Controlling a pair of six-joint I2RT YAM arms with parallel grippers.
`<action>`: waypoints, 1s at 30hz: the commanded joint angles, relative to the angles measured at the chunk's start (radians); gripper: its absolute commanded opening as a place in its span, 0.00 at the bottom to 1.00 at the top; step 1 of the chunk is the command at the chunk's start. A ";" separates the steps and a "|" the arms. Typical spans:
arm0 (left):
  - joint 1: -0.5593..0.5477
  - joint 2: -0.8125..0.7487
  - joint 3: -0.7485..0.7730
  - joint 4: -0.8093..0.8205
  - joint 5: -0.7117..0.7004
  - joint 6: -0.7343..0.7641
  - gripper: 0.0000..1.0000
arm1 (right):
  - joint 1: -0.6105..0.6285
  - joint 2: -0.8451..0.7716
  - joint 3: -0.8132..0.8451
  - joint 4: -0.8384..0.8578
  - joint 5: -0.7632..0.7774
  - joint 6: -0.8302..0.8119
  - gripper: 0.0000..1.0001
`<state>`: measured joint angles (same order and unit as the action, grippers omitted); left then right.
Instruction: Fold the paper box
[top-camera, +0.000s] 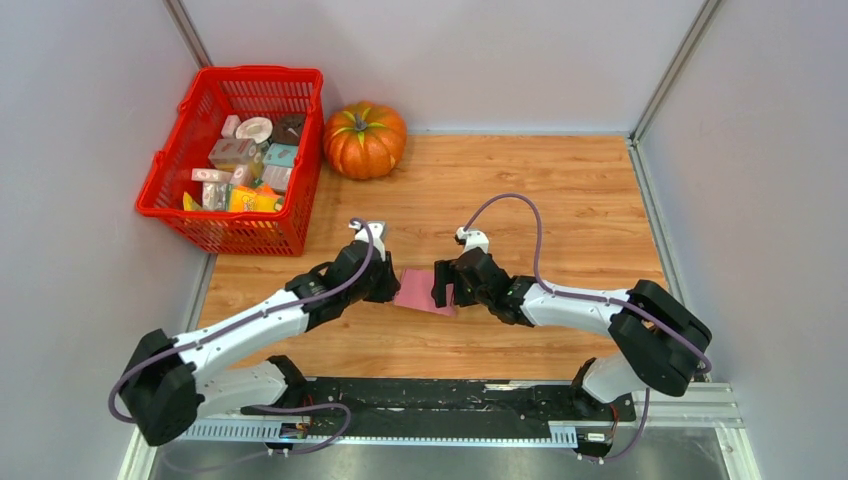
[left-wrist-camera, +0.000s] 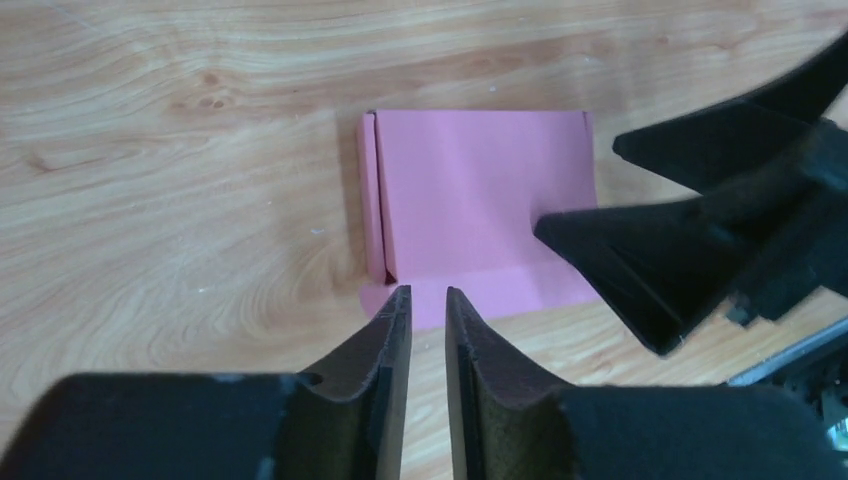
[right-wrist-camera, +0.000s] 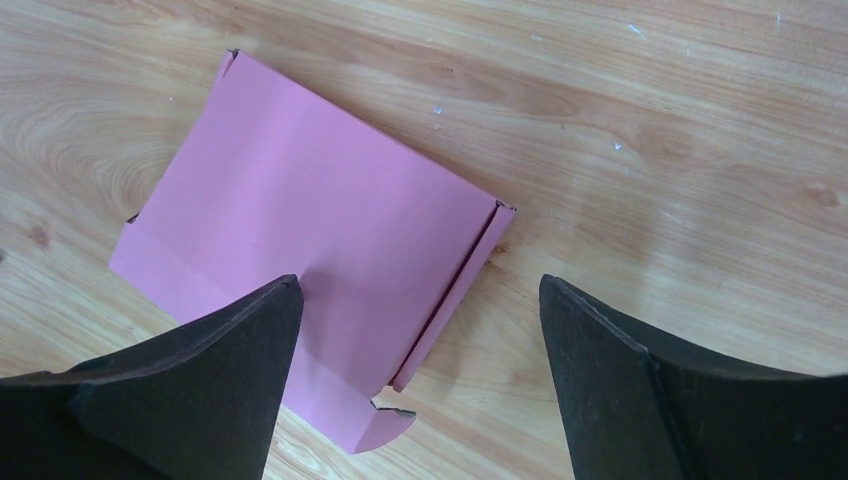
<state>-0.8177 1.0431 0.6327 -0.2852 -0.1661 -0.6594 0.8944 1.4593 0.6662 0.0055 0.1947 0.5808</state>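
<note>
Card is what the step turns on: the paper box (top-camera: 425, 290) lies on the tabletop (top-camera: 560, 180) midway between the two arms, mostly a flat pink sheet, with one narrow side flap (right-wrist-camera: 452, 295) creased and lifted a little and a rounded tab (right-wrist-camera: 388, 425) sticking out at the corner beside it. The right jaws stand wide apart and hold nothing; one fingertip (right-wrist-camera: 260, 330) hovers over the main panel and the other over bare wood, so they straddle that flapped edge. The left jaws show only a slim gap with nothing in it, their fingertips (left-wrist-camera: 395, 320) just short of the sheet's edge in the left wrist view, where a long strip (left-wrist-camera: 500, 288) lies flat. Judged from this, the step in hand is raising a wall along its crease. Doing it well probably means one arm pinning the main panel close to the fold line, though not on it, while the other slips under the flap's free edge and swings it up about the crease; a sideways push would likely make such light card skid or buckle on the smooth wood. The red basket (top-camera: 230, 160) and the pumpkin (top-camera: 365, 140) sit side by side at the back left.
</note>
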 joint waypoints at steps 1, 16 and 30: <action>0.040 0.142 0.062 0.096 0.161 0.029 0.22 | 0.005 -0.023 -0.013 0.018 -0.024 -0.053 0.91; 0.040 0.264 -0.082 0.282 0.212 -0.049 0.14 | -0.066 -0.140 -0.080 -0.024 -0.282 -0.096 0.86; 0.040 0.272 -0.050 0.247 0.200 -0.010 0.14 | -0.130 -0.062 -0.102 0.063 -0.314 -0.122 0.44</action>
<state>-0.7780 1.3170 0.5602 -0.0231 0.0437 -0.6960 0.7689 1.3643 0.5503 0.0101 -0.1005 0.4892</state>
